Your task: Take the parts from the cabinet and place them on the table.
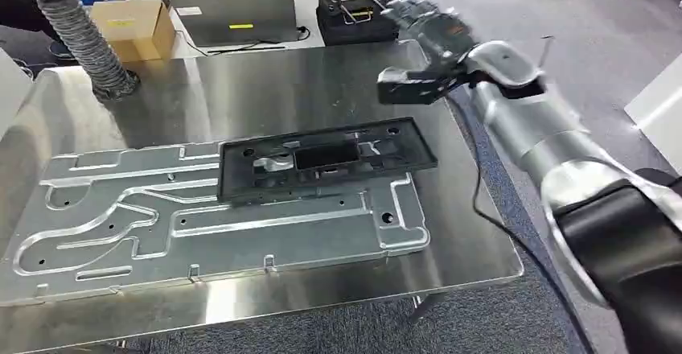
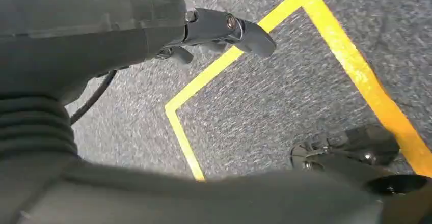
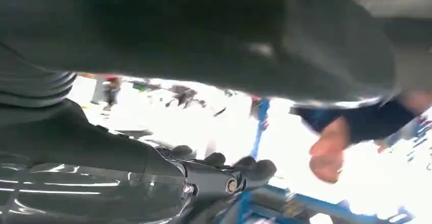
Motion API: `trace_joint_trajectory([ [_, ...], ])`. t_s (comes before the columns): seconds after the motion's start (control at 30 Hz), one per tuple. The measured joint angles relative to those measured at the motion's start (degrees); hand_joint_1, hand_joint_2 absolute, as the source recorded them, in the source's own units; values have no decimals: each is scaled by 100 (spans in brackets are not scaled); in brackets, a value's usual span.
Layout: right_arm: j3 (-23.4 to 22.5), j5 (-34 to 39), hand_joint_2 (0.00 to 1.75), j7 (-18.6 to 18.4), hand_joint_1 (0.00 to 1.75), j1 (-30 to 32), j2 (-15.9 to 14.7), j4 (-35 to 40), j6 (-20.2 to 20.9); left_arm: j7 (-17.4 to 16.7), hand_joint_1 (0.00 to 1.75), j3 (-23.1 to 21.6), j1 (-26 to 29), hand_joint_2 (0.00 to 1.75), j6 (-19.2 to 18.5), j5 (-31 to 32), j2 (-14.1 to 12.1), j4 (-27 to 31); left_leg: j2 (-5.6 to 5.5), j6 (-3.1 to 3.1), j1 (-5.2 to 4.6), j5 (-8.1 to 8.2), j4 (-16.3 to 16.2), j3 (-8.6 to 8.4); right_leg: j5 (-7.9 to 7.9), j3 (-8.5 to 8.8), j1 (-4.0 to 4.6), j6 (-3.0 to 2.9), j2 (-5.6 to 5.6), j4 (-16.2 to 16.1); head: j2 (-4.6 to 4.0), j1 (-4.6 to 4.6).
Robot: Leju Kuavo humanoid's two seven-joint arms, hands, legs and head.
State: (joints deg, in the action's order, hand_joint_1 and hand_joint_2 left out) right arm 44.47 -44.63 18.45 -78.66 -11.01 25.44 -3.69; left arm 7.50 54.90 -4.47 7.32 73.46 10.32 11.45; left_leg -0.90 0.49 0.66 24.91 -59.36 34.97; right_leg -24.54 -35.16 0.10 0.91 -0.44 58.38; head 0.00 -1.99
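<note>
A black rectangular frame part (image 1: 322, 161) lies flat on a large grooved aluminium plate (image 1: 161, 225), which rests on the steel table (image 1: 241, 88). My right hand (image 1: 422, 28) is blurred and hovers above the table's far right corner, well clear of the frame. In the right wrist view its thumb and dark fingers (image 3: 244, 170) are apart with nothing between them. My left hand (image 2: 214, 28) hangs beside my body over grey carpet and holds nothing.
At the table's far edge stand a laptop (image 1: 233, 14), a cardboard box (image 1: 133, 26), a black case (image 1: 350, 12) and a ribbed hose (image 1: 84, 40). A person sits behind them, one hand (image 3: 331, 152) near my right hand. Yellow tape (image 2: 356, 66) marks the floor.
</note>
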Motion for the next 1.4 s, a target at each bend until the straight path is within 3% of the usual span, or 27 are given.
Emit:
trace_joint_trajectory([
  [0.07,-217,280,0,54,0,-98,-555,132,-48,2,0,46,30,0,-13,-33,4,0,-11,92,45,-40,52,-14,-131,-20,-30,86,15,123,0,0],
  [0.17,-722,932,0,211,0,22,-1720,342,-250,-2,0,79,44,0,-29,-57,17,0,-67,147,41,-47,53,-3,-765,-581,-51,218,33,1340,2,0],
  [0.2,-938,1251,0,274,0,295,-2175,479,-384,-9,0,90,54,0,-29,-74,22,0,-121,155,50,-44,53,-6,-871,-752,-53,242,34,1698,0,0],
  [0.23,-1186,1583,0,337,0,586,-2581,653,-514,-13,0,98,60,0,-29,-79,26,-2,-147,166,53,-41,51,-18,-823,-796,-58,250,41,1755,2,0],
  [0.27,-1466,2001,0,406,0,1033,-3010,734,-722,-20,0,111,77,0,-29,-79,30,-2,-176,174,53,-38,51,-29,-650,-685,-65,249,41,1525,0,0],
  [0.33,-2248,2647,0,452,0,2235,-3777,946,-1126,-53,0,142,103,0,-22,-88,50,-2,-255,179,44,-25,51,-46,-133,-153,-58,184,28,419,0,0],
  [0.37,-2780,2822,0,472,0,2987,-4052,1027,-1297,-70,0,155,109,0,-15,-92,70,-2,-309,172,46,-20,52,-51,6,107,-27,125,-29,-131,0,0],
  [0.47,-4699,2765,0,491,0,5035,-4300,1095,-1427,-133,0,203,134,0,-22,-96,99,-7,-332,110,30,8,75,-53,38,105,43,78,-87,-142,2,4],
  [0.53,-5879,2519,0,634,0,5977,-4224,1051,-1427,-171,0,225,150,0,-46,-94,101,-9,-316,40,-33,30,101,-50,64,104,-26,5,-88,-183,0,4],
  [0.57,-6335,2390,0,741,0,6276,-4173,1012,-1434,-177,0,230,149,0,-46,-92,101,-9,-159,15,-34,160,12,-58,100,97,-46,-17,-90,-219,2,2],
  [0.6,-6773,2244,0,848,0,6617,-4057,941,-1458,-190,0,232,139,0,-48,-92,101,-9,-41,-12,-46,422,-191,-2,113,84,-62,-59,-87,-231,0,-4],
  [0.67,-7704,1946,0,922,0,7188,-3762,696,-1508,-206,0,238,121,0,-72,-77,94,-9,17,-36,-30,1056,-1019,239,144,42,-56,-80,-101,-227,0,-4],
  [0.7,-8134,1784,0,940,0,7346,-3524,571,-1565,-219,0,238,120,0,-96,-72,90,-9,33,-42,-34,1260,-1402,327,176,-4,-54,-91,-107,-224,0,-4],
  [0.73,-8440,1660,0,946,0,7470,-3338,493,-1591,-230,0,238,124,0,-112,-70,87,-9,40,-52,-34,1309,-1546,300,215,-57,-49,-101,-101,-218,0,-2],
  [0.8,-8920,1371,0,795,0,7707,-2962,358,-1589,-227,0,241,116,0,-131,-44,72,-9,40,-23,-62,1080,-995,-152,284,-160,-49,-88,-54,-190,0,-2],
  [0.87,-9311,1142,0,618,0,7782,-2593,244,-1591,-179,0,243,94,0,-136,-37,52,-9,32,74,-90,743,193,-954,375,-253,-36,-83,-1,-168,0,-4],
  [0.9,-9469,1066,0,542,0,7788,-2380,187,-1596,-162,0,241,65,0,-138,-33,35,-9,23,117,-122,770,407,-1063,427,-255,-30,-63,22,-164,4,-4],
  [1.03,-9935,845,0,184,0,7795,-1689,-142,-1648,-122,0,241,37,0,-153,37,31,-9,84,214,-160,520,456,-996,630,-238,-66,87,94,-262,4,-4],
  [1.07,-10025,821,0,110,0,7796,-1588,-220,-1644,-120,0,241,31,0,-162,59,39,-13,121,230,-114,393,511,-959,597,-272,-106,95,99,-235,2,2],
  [1.1,-10131,817,0,63,0,7794,-1450,-300,-1646,-127,0,241,15,0,-164,83,31,-13,143,277,-101,317,527,-884,268,-350,-105,108,87,-75,2,-4],
  [1.17,-10311,747,0,-68,0,7768,-1215,-411,-1622,-144,0,234,9,0,-177,116,24,-13,150,268,-98,190,524,-727,-534,-541,-135,181,80,729,2,18],
  [1.2,-10353,712,0,-146,0,7756,-1026,-496,-1580,-170,0,230,12,0,-188,140,22,-13,161,254,-94,133,516,-642,-774,-609,-158,218,75,1177,2,15],
  [1.23,-10397,708,0,-173,0,7750,-919,-541,-1537,-184,0,227,10,0,-190,149,22,-13,168,231,-94,80,490,-568,-815,-616,-179,245,70,1477,2,28],
  [1.27,-10443,708,0,-212,0,7732,-803,-601,-1517,-195,0,223,18,0,-197,151,22,-13,180,213,-73,33,453,-464,-689,-522,-206,271,67,1564,2,20],
  [1.33,-10519,708,0,-359,0,7695,-617,-700,-1388,-214,0,221,14,0,-210,168,26,-13,184,137,-49,-37,343,-278,-302,30,-260,318,51,1005,2,28],
  [1.37,-10559,708,0,-407,0,7663,-510,-752,-1344,-221,0,216,13,0,-210,170,24,-13,186,101,-21,-60,268,-186,-252,452,-291,342,40,455,2,31],
  [1.4,-10589,708,0,-448,0,7621,-409,-800,-1324,-221,0,214,-8,0,-208,175,17,-11,190,58,-37,-80,201,-121,-537,735,-302,378,43,-45,2,39],
])
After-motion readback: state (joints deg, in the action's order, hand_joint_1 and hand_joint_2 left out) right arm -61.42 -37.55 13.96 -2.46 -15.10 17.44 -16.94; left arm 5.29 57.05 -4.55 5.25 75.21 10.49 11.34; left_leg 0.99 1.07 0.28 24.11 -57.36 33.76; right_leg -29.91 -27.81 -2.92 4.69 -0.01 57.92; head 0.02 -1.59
